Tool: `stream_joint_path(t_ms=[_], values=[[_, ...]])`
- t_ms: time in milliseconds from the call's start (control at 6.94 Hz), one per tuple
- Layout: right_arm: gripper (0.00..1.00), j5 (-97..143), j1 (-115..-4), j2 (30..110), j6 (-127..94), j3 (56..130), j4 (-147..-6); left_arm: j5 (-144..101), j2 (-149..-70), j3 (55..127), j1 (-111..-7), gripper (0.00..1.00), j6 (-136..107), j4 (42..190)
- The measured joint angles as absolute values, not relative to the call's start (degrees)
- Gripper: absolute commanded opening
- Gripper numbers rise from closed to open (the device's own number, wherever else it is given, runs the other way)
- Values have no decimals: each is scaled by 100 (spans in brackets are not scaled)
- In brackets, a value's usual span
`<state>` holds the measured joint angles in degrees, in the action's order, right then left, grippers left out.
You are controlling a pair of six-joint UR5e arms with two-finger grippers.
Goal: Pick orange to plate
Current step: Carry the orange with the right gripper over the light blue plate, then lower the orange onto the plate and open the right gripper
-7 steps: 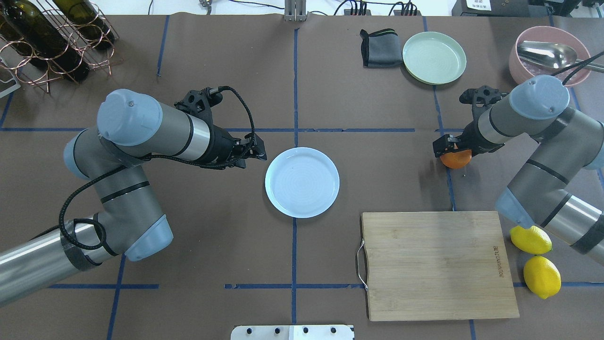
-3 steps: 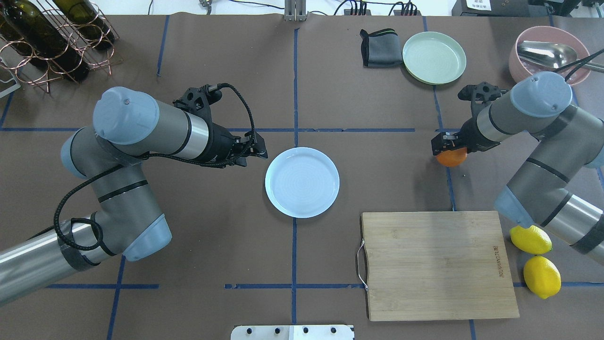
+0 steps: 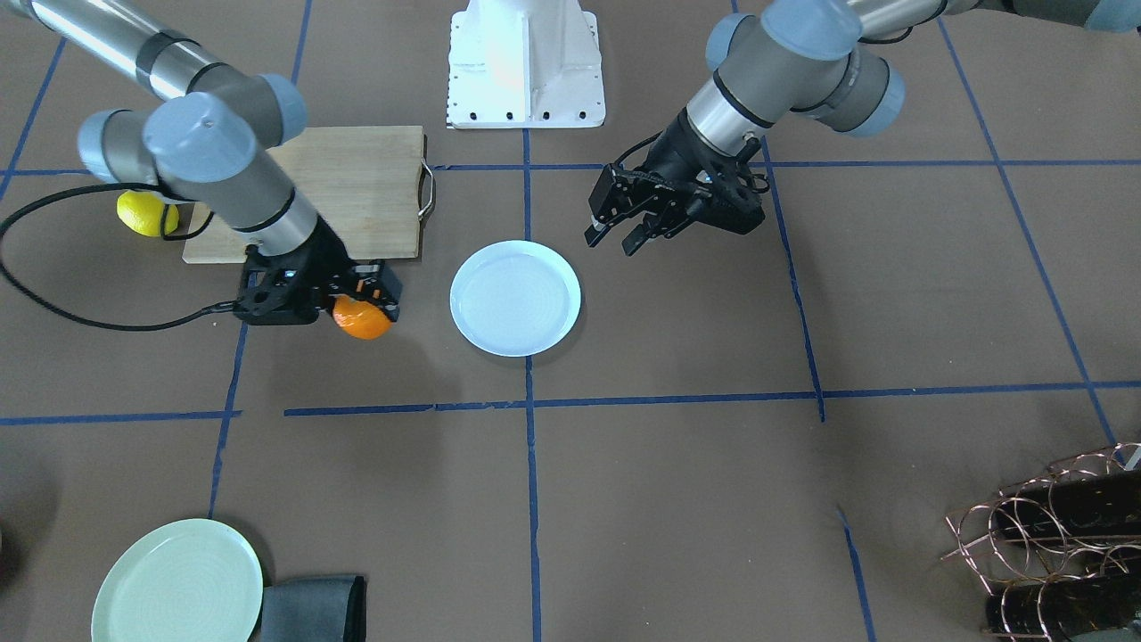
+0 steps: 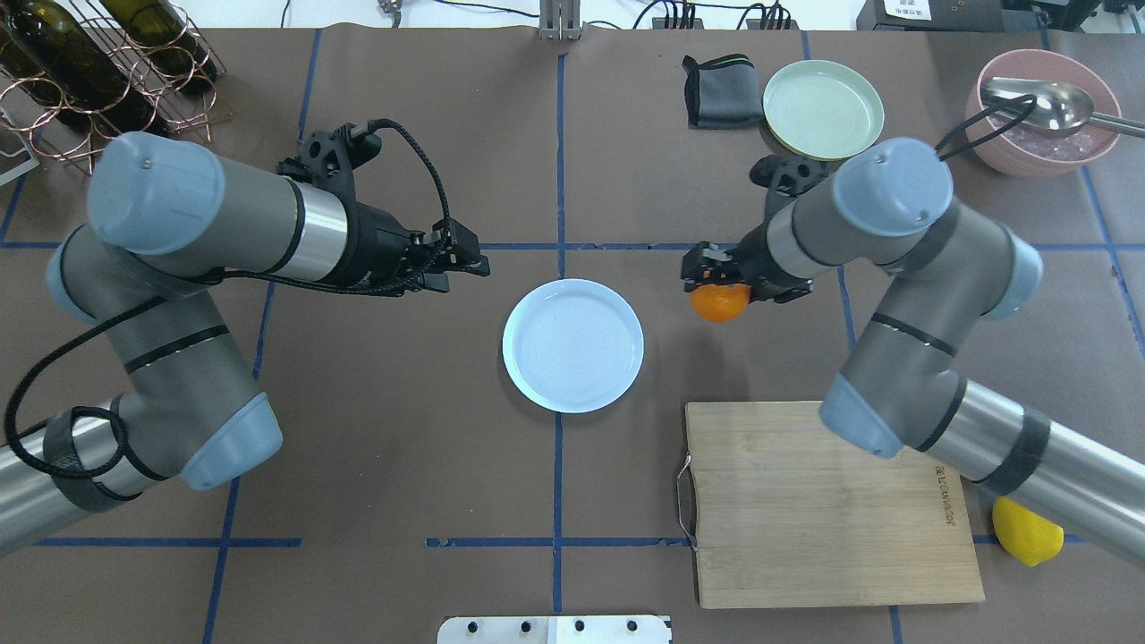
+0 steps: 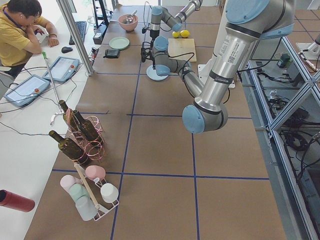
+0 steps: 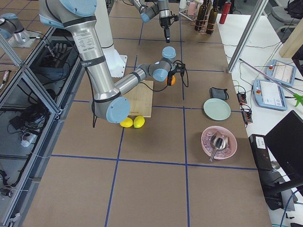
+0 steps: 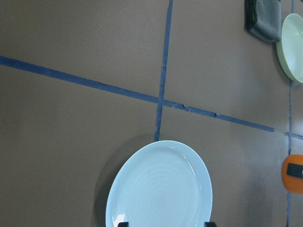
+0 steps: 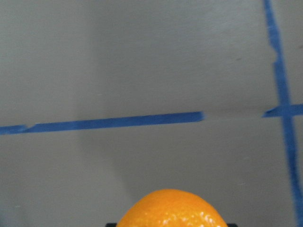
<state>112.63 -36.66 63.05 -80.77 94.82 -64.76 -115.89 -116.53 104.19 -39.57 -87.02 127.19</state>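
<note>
In the overhead view, the left gripper (image 4: 463, 261) is seen left of centre, its jaws parted with nothing held between them. It is pointed toward the plate (image 4: 572, 345), which is set at the middle of the frame. Right of the plate, clear of its rim, the orange (image 4: 718, 303) is clamped between the jaws of the right gripper (image 4: 713, 284). In the right wrist view only the fruit's top is seen, centred at the bottom edge.

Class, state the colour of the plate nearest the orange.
The plate is pale blue-white, faintly ringed; clearest in the overhead exterior view.
</note>
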Motion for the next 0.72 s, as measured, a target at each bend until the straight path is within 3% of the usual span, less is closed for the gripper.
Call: stream_joint_path(t_ms=[288,720], values=[[2,10648,-3143,5463,-8820,8960,-6532,-11859,-11583,10537,-4304,64,-8701,12733],[38,10231,-2801,5145,-8973,8572,-6527,-11891,-11576,10549,-4373,65,-8701,12735]])
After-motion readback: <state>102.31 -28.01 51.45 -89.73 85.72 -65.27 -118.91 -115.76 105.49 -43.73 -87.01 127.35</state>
